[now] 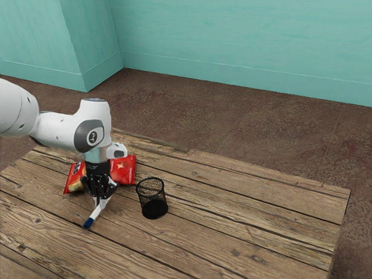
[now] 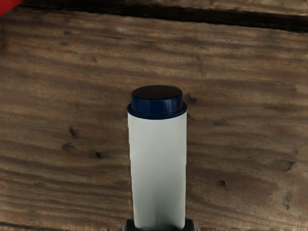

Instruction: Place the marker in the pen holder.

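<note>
My gripper (image 1: 102, 197) is at the exterior view's left, shut on the white marker (image 1: 97, 213), which slants down from the fingertips to its blue end. Whether that end touches the table, I cannot tell. Seen from the wrist, the marker (image 2: 158, 168) has its blue end pointing away from the gripper (image 2: 159, 225), and a dark fingertip shows on each side of its white body. The black mesh pen holder (image 1: 152, 199) stands upright on the table, apart from the gripper, toward the exterior view's right.
A red chip bag (image 1: 123, 170) lies on the plank table (image 1: 250, 209) just behind the gripper in the exterior view, close to the pen holder. Part of the red bag (image 2: 7, 5) also appears in the wrist view. Bare planks extend past the holder toward the exterior view's right.
</note>
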Controlling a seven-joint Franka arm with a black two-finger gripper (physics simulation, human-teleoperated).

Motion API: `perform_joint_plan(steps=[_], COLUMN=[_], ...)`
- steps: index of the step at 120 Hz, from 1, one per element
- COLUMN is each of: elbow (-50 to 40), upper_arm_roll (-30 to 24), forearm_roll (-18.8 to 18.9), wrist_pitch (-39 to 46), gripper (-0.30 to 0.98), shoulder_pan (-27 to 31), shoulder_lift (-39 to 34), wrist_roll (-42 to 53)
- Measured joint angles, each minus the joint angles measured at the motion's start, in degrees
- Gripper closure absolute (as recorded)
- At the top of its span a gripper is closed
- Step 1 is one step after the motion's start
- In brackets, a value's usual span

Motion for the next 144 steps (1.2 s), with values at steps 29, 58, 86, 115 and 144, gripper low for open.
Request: perform_joint_plan(steps=[29,58,86,115,144], elbow=[-3.28,-7.29,-14.40,-15.42,-18.25], upper_arm_roll=[-3.46,-9.27,-9.25,-9.98,-10.97], forearm_roll=[6.04,11.43,11.86,11.54,11.37], wrist_pitch=[9.10,28.19,38.49,42.08,43.17], gripper=[0.79,0.79,0.79,0.79,0.79], shoulder_pan=[-4.40,-8.83,-5.94,-5.48,-5.50], shoulder_lift=[-12.73,-18.79,-23.67,-22.80,-22.83], wrist_roll=[-0.54,-1.74,-2.78,-3.28,-4.61])
